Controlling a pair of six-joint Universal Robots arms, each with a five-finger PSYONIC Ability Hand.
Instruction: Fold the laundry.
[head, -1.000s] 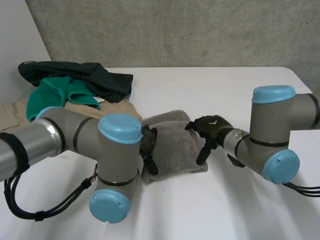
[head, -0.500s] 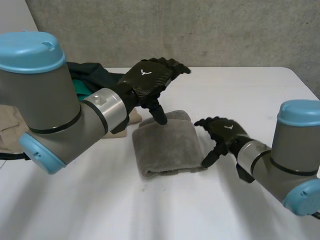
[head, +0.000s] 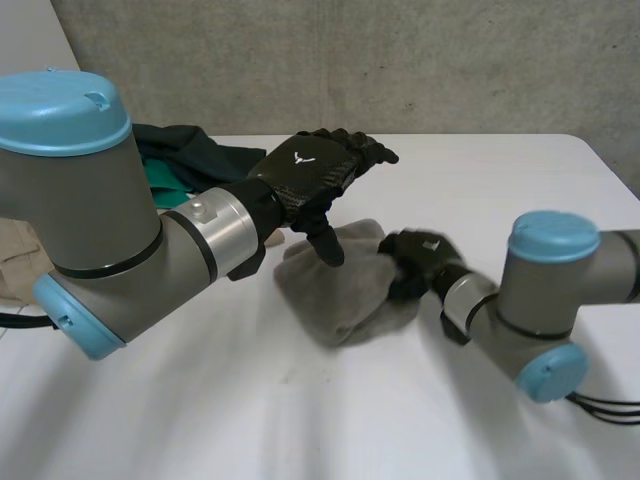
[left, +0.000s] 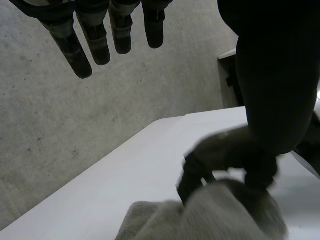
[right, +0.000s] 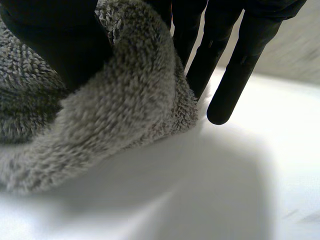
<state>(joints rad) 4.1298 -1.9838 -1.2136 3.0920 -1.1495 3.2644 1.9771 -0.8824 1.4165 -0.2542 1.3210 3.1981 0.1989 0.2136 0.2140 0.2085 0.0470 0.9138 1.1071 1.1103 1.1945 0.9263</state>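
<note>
Head view gives us the left arm bent across the near left, its left hand (head: 305, 172) hovering above the worktop (head: 300, 420) with fingers stretched wide and the thumb pointing down toward the grey towel (head: 335, 295); it holds nothing. The folded towel lies mid-worktop, and its right side is tilted up where the right hand (head: 415, 258) grips that edge. A dark garment (head: 195, 150) and a green garment (head: 155, 172) lie heaped at the far left.

Left wrist view: we see the left hand's fingers (left: 95, 42) straight and apart in the air, with the towel (left: 210, 220) below them and the right hand (left: 215, 152) on it.

Right wrist view: we see the thumb pressed onto a towel (right: 125, 100) fold, pinching it against the straight fingers (right: 237, 65) behind.
</note>
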